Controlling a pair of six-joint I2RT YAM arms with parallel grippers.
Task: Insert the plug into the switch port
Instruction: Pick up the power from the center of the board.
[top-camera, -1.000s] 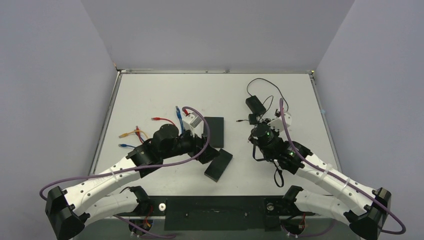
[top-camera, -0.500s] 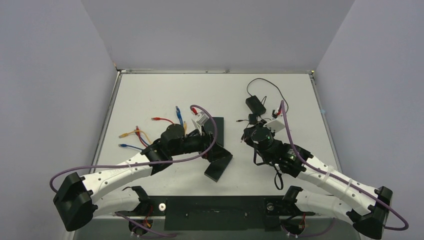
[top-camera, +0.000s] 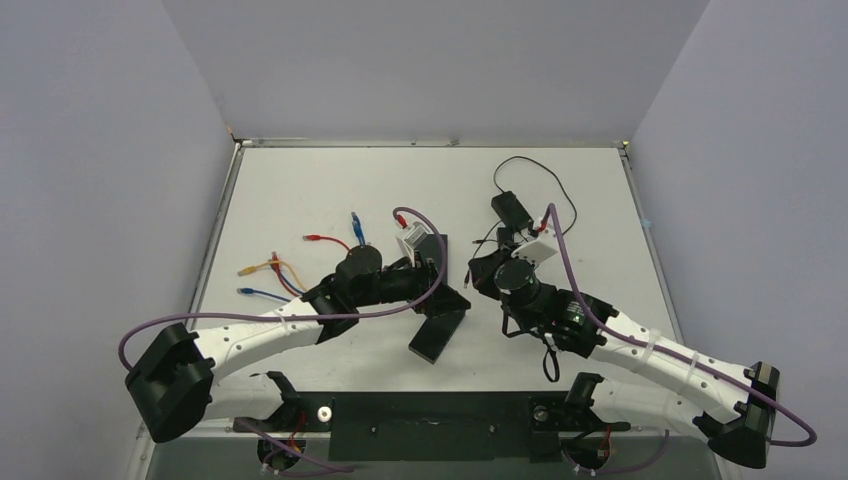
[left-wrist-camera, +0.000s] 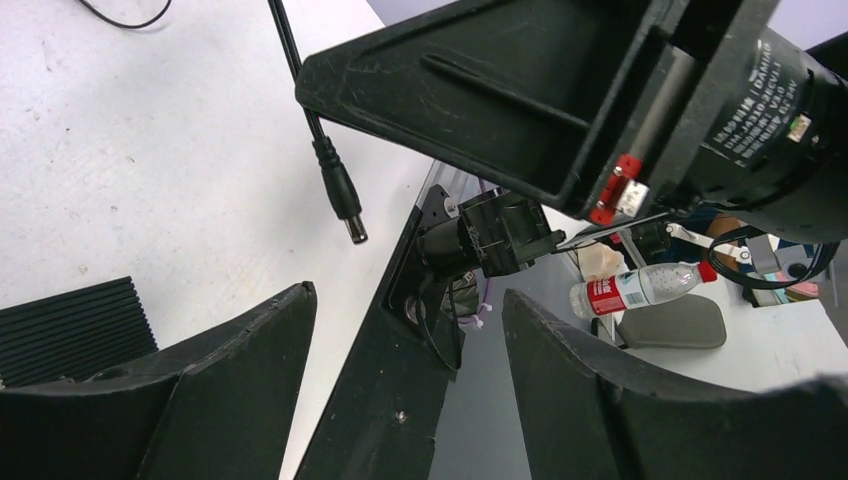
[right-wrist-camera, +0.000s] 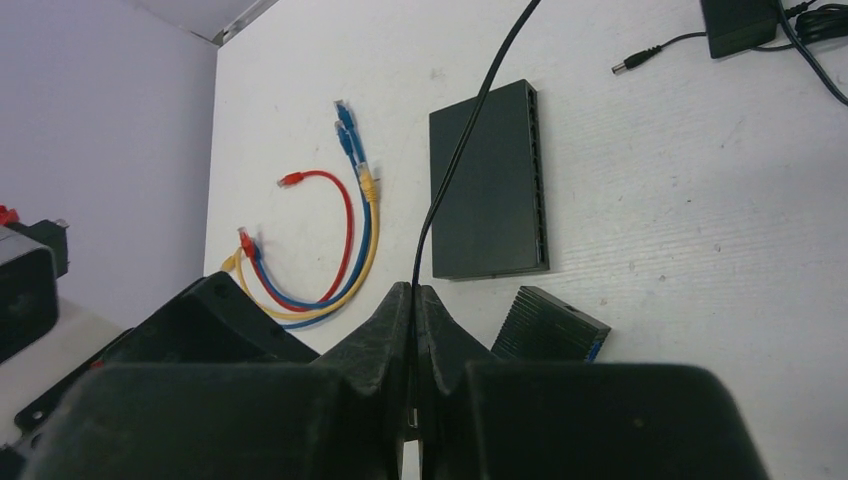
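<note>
The switch (right-wrist-camera: 490, 185) is a flat black box with a row of ports along one long side; my left arm partly covers it (top-camera: 432, 248) from above. A ribbed black box (top-camera: 437, 338) lies just near of it. My right gripper (right-wrist-camera: 413, 290) is shut on a thin black cable (right-wrist-camera: 455, 140). In the left wrist view the cable's barrel plug (left-wrist-camera: 345, 212) hangs just past that gripper's fingertip. My left gripper (left-wrist-camera: 408, 295) is open with nothing between its fingers, and it sits over the far end of the ribbed box (left-wrist-camera: 70, 325). From above, the two grippers (top-camera: 450, 297) (top-camera: 482, 268) are close together.
Red, blue and yellow patch cables (right-wrist-camera: 330, 235) lie left of the switch. A black power adapter (top-camera: 510, 208) with looped cord sits at the back right, and another barrel plug (right-wrist-camera: 625, 67) lies beside it. The table's near edge runs by the arm bases.
My left arm has stretched rightward, carrying its gripper over the ribbed box, and its jaws have narrowed a little. My right gripper has moved left toward it with the cable.
</note>
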